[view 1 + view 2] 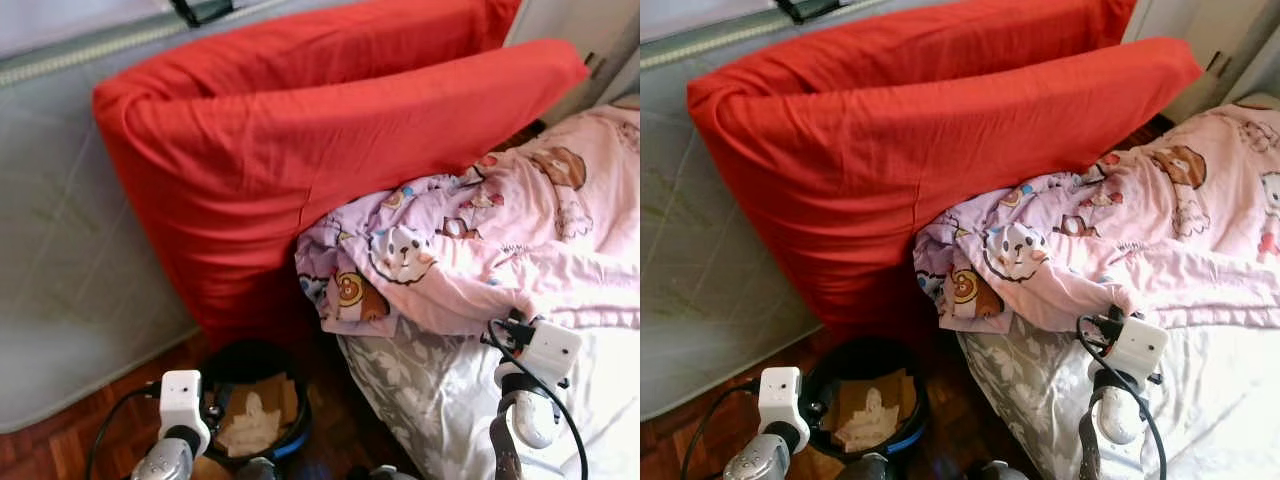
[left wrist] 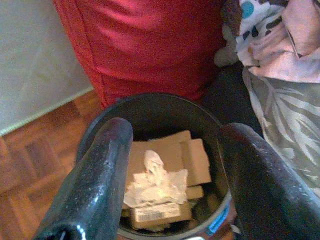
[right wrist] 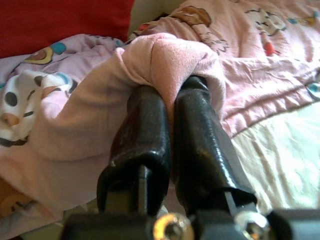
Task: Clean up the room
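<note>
right end effector (image 3: 170,90) pinches a fold of the pink blanket (image 1: 560,230); left end effector (image 2: 172,150) gapes over the bin (image 2: 150,107).

Bed (image 1: 420,400): carries pink cartoon-print blanket (image 1: 500,240). Parquet floor (image 1: 60,440): carries black bin (image 1: 250,405) holding cardboard, beside red mattress (image 1: 300,150).

Reds, pinks and greys around the bed

A plain red folded mattress lies beyond the black right tool (image 3: 170,130); pinched in it is a pink blanket (image 1: 500,240) printed with cartoon animals, over a grey leaf-patterned sheet (image 1: 420,390). Below the black left tool (image 2: 170,165), a black bin (image 2: 150,107) holds tan cardboard on reddish-brown parquet floor (image 2: 35,155).
</note>
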Robot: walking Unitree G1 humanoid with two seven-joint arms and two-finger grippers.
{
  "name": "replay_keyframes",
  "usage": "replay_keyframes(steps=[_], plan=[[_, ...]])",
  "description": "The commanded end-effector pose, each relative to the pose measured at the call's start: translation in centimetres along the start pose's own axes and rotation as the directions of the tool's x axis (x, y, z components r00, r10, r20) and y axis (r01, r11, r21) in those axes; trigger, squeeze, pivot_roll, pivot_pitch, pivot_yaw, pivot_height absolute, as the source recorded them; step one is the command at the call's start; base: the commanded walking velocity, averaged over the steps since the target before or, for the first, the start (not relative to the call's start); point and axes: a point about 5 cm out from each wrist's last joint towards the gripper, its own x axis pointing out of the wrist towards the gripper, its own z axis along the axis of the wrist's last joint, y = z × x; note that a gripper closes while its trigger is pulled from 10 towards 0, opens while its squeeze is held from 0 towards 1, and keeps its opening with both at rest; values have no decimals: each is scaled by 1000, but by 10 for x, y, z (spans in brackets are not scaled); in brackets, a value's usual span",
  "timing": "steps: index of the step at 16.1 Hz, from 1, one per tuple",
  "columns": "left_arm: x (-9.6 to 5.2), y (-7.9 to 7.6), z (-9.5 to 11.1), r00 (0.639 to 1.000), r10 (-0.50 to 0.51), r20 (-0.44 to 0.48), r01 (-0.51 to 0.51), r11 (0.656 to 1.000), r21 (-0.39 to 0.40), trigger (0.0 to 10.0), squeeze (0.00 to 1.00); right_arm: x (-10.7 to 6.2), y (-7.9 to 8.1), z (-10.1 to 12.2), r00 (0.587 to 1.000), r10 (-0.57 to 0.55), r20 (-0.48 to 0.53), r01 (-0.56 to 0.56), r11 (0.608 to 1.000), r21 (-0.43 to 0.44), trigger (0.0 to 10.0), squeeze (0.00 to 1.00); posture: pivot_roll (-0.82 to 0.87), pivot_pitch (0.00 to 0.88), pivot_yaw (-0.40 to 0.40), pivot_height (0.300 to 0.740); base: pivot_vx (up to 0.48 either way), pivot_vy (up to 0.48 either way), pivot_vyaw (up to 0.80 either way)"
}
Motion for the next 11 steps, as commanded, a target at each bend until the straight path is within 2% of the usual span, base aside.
replay_keyframes(steps=[1, 5, 11], plan=[[-8, 7, -12, 999, 20, -49, -20, 1000, 5, 10000, 0, -2, 5, 0, 1000, 16, 6, -16, 1000, -5, 10000, 0, 68, 216, -1, 740, 0, 0, 0], [-9, 11, -14, 997, 31, -69, -32, 999, -6, 10000, 0, -6, 12, -7, 998, 54, -32, -54, 999, 1, 10000, 0, 70, 217, -3, 740, 0, 0, 0], [-7, 6, -14, 997, 21, -70, -22, 1000, -10, 10000, 0, -9, 16, -8, 997, 69, -37, -69, 998, 4, 10000, 0, 66, 217, -6, 740, 0, 0, 0]])
